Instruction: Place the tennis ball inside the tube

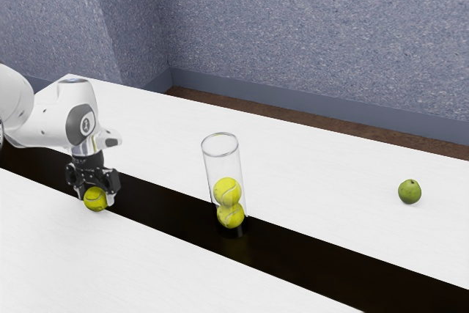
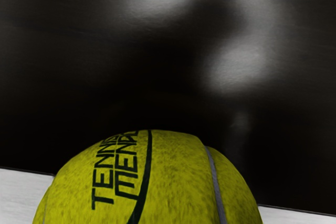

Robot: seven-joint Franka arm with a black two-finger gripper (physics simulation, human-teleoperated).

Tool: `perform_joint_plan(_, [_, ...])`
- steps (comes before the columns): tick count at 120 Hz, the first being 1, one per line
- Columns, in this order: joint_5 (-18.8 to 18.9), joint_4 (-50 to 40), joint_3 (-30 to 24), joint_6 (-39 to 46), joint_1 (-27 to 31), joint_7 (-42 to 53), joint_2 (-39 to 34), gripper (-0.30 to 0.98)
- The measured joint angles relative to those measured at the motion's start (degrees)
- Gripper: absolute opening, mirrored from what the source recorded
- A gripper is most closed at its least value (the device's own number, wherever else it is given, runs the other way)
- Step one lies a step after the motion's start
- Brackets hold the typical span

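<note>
At the exterior view's left, my gripper [image 1: 95, 187] points down at a yellow-green tennis ball [image 1: 95, 199], with the ball low at its tips. Whether it holds the ball cannot be told. In the wrist view the same ball [image 2: 152, 182] lies large at the lower edge, with dark lettering and a curved seam. A clear tube [image 1: 223, 160] stands upright on the dark strip, well over toward the exterior view's right from my gripper. Two tennis balls, an upper one [image 1: 227, 191] and a lower one [image 1: 231, 215], are stacked inside it, and its rim is open at the top.
A glossy black strip [image 1: 308, 245] runs lengthwise along the white table [image 1: 308, 166]. A small green fruit [image 1: 410, 191] rests on the white surface at the exterior view's right, far from the hand. Behind the table rises a speckled blue-grey wall [image 1: 308, 34].
</note>
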Motion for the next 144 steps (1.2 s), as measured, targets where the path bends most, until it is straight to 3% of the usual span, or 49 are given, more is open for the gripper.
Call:
perform_joint_plan(40, [-1.58,0.98,0.00,0.02,0.36,2.14,1.27,0.68])
perform_joint_plan(69, [-2.42,0.90,0.00,-0.02,0.37,3.19,1.30,0.48])
perform_joint_plan(99, [-2.31,0.90,-0.01,0.02,-0.12,3.74,0.77,0.42])
perform_joint_plan(130, [-0.62,0.87,-0.20,-1.34,-6.29,3.48,-12.08,0.35])
perform_joint_plan(144, [1.78,1.56,-4.27,-3.84,-7.39,1.66,-18.86,0.34])
